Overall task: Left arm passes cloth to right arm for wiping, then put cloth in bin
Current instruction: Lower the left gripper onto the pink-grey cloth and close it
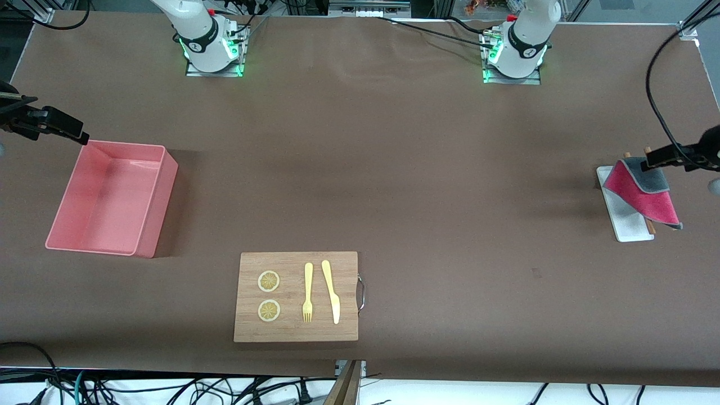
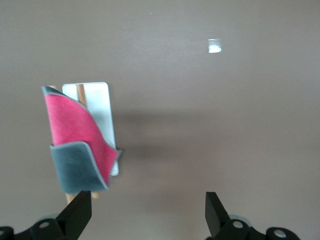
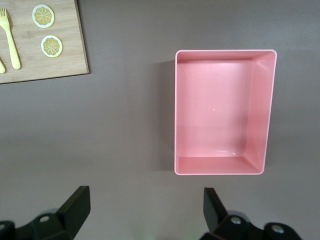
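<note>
- Front view: the cloth point(image 1: 647, 192) is draped crimson face up, with a grey corner folded over, on thin wooden rods above a small white tray point(image 1: 625, 224) at the left arm's end of the counter point(image 1: 394, 169).
- The left tool point(image 1: 666, 157) is seen at the picture's edge over the cloth's grey fold; nothing is held by it. The cloth is judged not yet picked up, so the pick-up is taken as the step in hand.
- The right tool point(image 1: 67, 132) hangs by the corner of the pink bin point(image 1: 152, 208) at the right arm's end; that arm is judged to be waiting.
- A wooden cutting board point(image 1: 296, 332) with two lemon slices point(image 1: 269, 281), a yellow fork point(image 1: 307, 292) and a yellow knife point(image 1: 332, 291) lies between the two ends, nearer the camera.
- Left wrist view: the left tool point(image 2: 149, 212) is spread wide and empty, and the cloth point(image 2: 77, 145) lies off to one side of its gap, not between the fingers point(image 2: 77, 212).
- The tool is best shifted until the raised grey fold sits in the gap, then lowered onto the fold alone, so that neither the rods nor the white tray point(image 2: 102, 107) are pinched. A grip near one edge would leave free cloth for the hand-over.
- Right wrist view: the right tool point(image 3: 147, 210) is also wide and empty, and the bin point(image 3: 225, 167) below holds nothing.
</note>
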Controlling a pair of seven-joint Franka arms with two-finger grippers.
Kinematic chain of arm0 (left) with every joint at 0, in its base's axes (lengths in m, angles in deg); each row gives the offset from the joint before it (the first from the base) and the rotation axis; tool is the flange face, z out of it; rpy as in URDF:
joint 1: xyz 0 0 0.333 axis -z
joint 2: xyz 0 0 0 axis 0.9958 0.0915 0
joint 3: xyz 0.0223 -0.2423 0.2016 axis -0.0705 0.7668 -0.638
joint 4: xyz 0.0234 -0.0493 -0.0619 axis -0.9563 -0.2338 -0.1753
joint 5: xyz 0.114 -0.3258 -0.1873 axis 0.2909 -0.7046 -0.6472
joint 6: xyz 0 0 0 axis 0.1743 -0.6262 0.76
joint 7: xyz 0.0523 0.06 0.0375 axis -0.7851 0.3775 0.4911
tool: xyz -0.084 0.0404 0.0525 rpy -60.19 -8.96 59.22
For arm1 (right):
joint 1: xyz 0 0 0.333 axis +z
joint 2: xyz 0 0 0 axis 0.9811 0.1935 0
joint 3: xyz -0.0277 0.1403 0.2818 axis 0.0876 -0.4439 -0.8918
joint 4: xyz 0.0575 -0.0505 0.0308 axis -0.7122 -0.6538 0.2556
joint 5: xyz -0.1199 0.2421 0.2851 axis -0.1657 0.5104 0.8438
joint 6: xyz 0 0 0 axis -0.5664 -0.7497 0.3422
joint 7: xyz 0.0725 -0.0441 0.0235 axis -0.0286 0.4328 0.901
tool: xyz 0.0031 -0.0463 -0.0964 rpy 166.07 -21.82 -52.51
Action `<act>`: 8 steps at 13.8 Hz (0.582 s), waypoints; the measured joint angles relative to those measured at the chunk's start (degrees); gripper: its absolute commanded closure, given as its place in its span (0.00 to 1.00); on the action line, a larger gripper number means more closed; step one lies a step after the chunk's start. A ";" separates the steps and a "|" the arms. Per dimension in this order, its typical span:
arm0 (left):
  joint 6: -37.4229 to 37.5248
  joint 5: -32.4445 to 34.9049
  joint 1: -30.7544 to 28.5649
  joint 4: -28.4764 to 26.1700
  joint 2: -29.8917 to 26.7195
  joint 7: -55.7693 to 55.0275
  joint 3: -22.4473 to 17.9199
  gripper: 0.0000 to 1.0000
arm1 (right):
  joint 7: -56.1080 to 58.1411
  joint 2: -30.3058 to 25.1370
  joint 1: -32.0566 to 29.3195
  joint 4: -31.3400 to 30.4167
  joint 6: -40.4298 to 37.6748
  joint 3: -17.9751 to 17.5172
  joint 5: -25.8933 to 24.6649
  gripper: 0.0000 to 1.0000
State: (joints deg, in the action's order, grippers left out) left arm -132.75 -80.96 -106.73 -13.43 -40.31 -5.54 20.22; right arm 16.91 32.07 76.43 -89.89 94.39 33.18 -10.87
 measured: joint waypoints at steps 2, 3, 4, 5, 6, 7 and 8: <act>-3.23 0.01 -4.40 -0.08 4.49 5.40 -0.22 0.00 | 0.00 0.05 0.00 0.00 0.00 0.00 0.00 0.00; -4.24 0.19 -6.08 -0.08 6.82 6.68 -0.26 0.00 | 0.00 0.16 0.00 0.00 0.00 0.00 0.02 0.00; -4.77 1.13 -7.09 -0.07 8.98 7.44 -0.27 0.00 | 0.00 0.36 0.00 0.00 -0.03 -0.01 0.05 0.00; -5.26 2.59 -7.51 -0.03 11.01 7.56 -0.24 0.00 | 0.00 0.64 0.00 -0.01 -0.03 -0.03 0.07 0.00; -5.86 3.48 -7.59 0.11 12.70 7.56 -0.21 0.00 | 0.00 0.88 0.01 -0.01 -0.03 -0.05 0.09 0.00; -6.41 4.07 -7.59 0.57 14.23 7.55 -0.17 0.00 | 0.00 1.08 0.03 -0.01 -0.03 -0.10 0.10 0.00; -6.54 4.32 -7.60 1.27 15.54 7.67 -0.16 0.00 | 0.00 1.23 0.04 -0.01 -0.03 -0.16 0.11 0.00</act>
State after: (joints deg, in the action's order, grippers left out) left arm -139.29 -76.64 -114.33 -12.16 -24.76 2.14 20.05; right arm 16.91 33.30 76.48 -89.89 94.36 33.01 -10.77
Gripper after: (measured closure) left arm 0.000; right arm 0.000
